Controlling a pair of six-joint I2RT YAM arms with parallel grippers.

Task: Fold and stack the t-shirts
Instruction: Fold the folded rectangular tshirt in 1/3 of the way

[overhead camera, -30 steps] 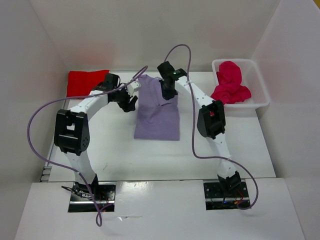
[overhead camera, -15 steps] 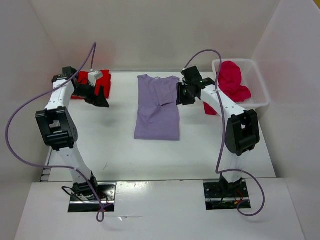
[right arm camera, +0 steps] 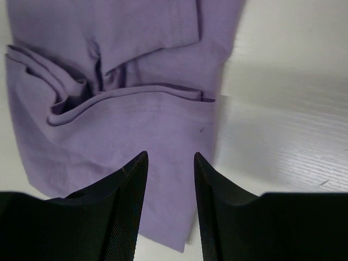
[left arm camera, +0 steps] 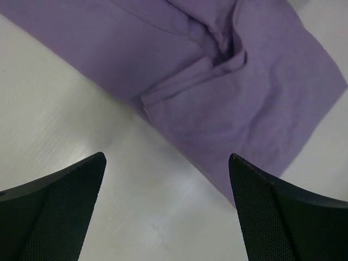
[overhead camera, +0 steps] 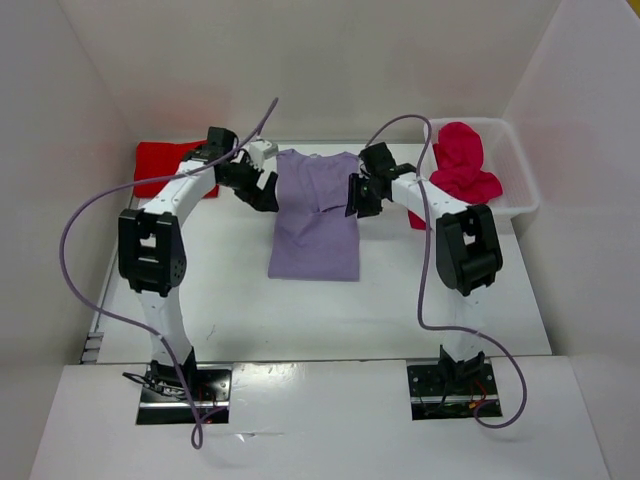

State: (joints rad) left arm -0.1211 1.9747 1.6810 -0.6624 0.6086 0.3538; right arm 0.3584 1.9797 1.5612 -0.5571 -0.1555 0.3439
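Lavender t-shirt (overhead camera: 315, 225) flat on middle of table (overhead camera: 200, 290), sleeves folded in. White bin (overhead camera: 520, 180) far right, crimson t-shirt (overhead camera: 462, 165) heaped inside. Red t-shirt (overhead camera: 160, 165) folded, far left. Left tool (overhead camera: 262, 185) spread wide, empty, by lavender t-shirt's left edge. Right tool (overhead camera: 360, 198) released, jaws slightly apart, over right edge.

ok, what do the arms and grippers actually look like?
Both the left arm and right arm have white links with boxy black joint housings. A purple cable loops off each to its base. Left gripper and right gripper: black tapered fingers with fine mesh-textured pads.
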